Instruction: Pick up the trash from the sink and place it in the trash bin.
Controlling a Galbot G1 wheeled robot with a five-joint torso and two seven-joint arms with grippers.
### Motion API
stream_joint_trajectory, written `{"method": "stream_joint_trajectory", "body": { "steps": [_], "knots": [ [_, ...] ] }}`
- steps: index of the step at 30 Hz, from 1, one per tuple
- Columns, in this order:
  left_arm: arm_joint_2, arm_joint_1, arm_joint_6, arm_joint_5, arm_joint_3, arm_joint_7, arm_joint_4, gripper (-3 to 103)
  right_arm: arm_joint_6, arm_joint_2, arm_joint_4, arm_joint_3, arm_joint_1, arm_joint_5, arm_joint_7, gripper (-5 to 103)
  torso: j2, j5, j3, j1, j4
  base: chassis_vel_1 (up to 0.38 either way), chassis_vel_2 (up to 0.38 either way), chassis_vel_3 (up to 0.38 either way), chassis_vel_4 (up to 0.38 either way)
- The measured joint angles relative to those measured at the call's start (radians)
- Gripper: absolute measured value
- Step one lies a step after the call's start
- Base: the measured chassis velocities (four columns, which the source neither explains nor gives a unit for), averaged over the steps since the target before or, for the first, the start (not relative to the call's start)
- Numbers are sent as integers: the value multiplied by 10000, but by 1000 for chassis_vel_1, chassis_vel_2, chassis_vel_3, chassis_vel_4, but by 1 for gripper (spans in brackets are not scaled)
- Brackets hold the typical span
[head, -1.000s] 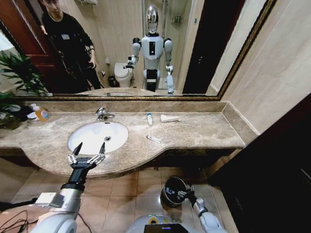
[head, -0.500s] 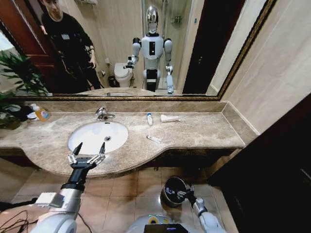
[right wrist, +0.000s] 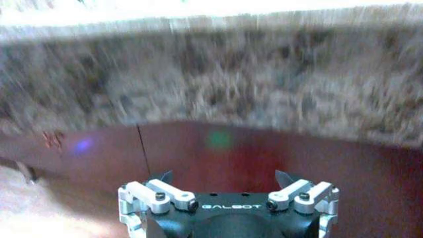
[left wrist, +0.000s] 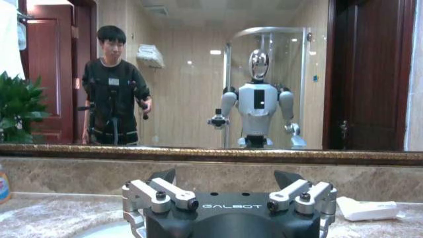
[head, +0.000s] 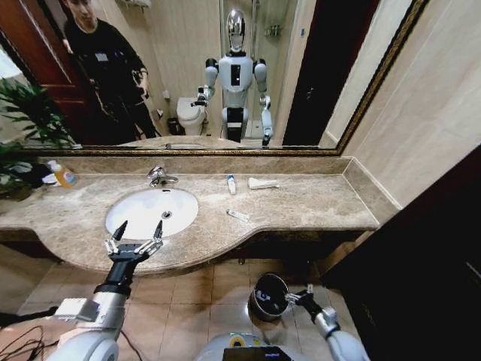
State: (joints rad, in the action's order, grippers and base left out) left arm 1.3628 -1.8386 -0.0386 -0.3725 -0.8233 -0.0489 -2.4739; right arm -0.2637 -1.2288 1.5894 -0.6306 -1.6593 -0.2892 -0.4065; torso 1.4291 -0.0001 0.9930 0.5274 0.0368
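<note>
Left gripper (head: 138, 235) spread wide, empty, at sink (head: 120, 213) front rim; tube (head: 237, 216) rightward, lying crosswise on bench (head: 316, 201); right gripper (head: 298, 296) open, empty, beside trash bin (head: 268, 295).

The left gripper (left wrist: 225, 181) sits low in front of the camera with its two dark fingertips (left wrist: 164, 175) spread wide apart and nothing between them. Beyond it lies the beige marble counter (left wrist: 39, 215), with a curved sliver of the white sink (left wrist: 109, 231) just beside the gripper's body. A flat white wrapper (left wrist: 367, 208) rests on the counter near the backsplash. An orange bottle (left wrist: 3, 182) stands at the counter's far edge. The mirror (left wrist: 198, 74) above reflects the robot, a standing person and a green plant (left wrist: 20, 106).
</note>
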Motion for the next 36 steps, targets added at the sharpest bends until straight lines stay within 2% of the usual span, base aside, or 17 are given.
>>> {"method": "stream_joint_trajectory", "body": {
  "steps": [1, 5, 6, 9, 10, 12, 15, 17, 19, 20, 24, 29, 31, 36],
  "knots": [
    [0, 0, 0, 0, 0, 0, 0, 100, 0, 0, 0, 0, 0, 0, 0, 100, 0, 0, 0, 0, 0, 0, 0, 0, 0],
    [0, 0, 0, 0, -1, 1, -1, 100, 752, 247, 2292, -505, -1002, -576, 71, 100, 0, 2, 0, 0, 0, 0, 0, 0, 0],
    [0, 0, 0, 0, -1, 1, -1, 100, 752, 247, 2292, -505, -1002, -576, 71, 100, 0, 2, 0, 0, 0, 0, 0, 0, 0],
    [0, 0, 1, 0, -1, 1, 0, 100, 1426, 291, 3839, -858, -1080, -906, 34, 100, 0, 1, 0, 0, 1, 0, 0, 0, 0],
    [0, 0, 1, 0, -1, 1, 0, 100, 1426, 291, 3839, -858, -1080, -906, 34, 100, 0, 1, 0, 0, 1, 0, 0, 0, 0],
    [0, 0, 0, 0, 0, 1, 0, 100, 1959, 401, 4567, -925, -860, -1106, 26, 100, 0, -1, 0, 0, -1, 0, 0, 0, 0],
    [0, 0, 0, 0, 0, 0, 0, 100, 2179, 452, 4767, -917, -719, -1180, 24, 100, 0, -1, 0, 0, -1, 0, 0, 0, 0],
    [0, 0, 0, 0, 0, 1, 0, 100, 3107, 713, 5231, -714, 120, -1413, 75, 100, 0, 3, 0, 0, -2, 0, 0, 0, 0],
    [0, 0, 0, 0, 0, 1, 1, 100, 4000, 1305, 5242, -218, 1509, -1706, 108, 100, 0, 2, 1, 2, 3, 0, 0, 0, 0],
    [0, 0, 0, 0, 0, 1, 1, 100, 4000, 1305, 5242, -218, 1509, -1706, 108, 100, 0, 2, 1, 2, 3, 0, 0, 0, 0],
    [0, 0, 0, 0, 0, 1, 0, 100, 4742, 2307, 4733, 504, 2854, -2077, 119, 100, -1, -1, 2, 2, 1, 0, 0, 0, 0],
    [0, 0, 0, 0, 0, 0, 0, 100, 4918, 2887, 3832, 1508, 4220, -2111, 212, 100, -1, 2, 2, 2, 0, 0, 0, 0, 0],
    [0, 0, 0, 0, -1, 1, 0, 100, 4960, 2940, 3647, 1738, 4502, -2098, 271, 100, 0, -2, 2, 2, 0, 0, 0, 0, 0],
    [0, 0, 0, 0, -1, 1, 0, 100, 5208, 2987, 2709, 3362, 5963, -2105, 700, 100, -1, -1, 2, 2, 2, 0, 0, 0, 0]
  ]
}}
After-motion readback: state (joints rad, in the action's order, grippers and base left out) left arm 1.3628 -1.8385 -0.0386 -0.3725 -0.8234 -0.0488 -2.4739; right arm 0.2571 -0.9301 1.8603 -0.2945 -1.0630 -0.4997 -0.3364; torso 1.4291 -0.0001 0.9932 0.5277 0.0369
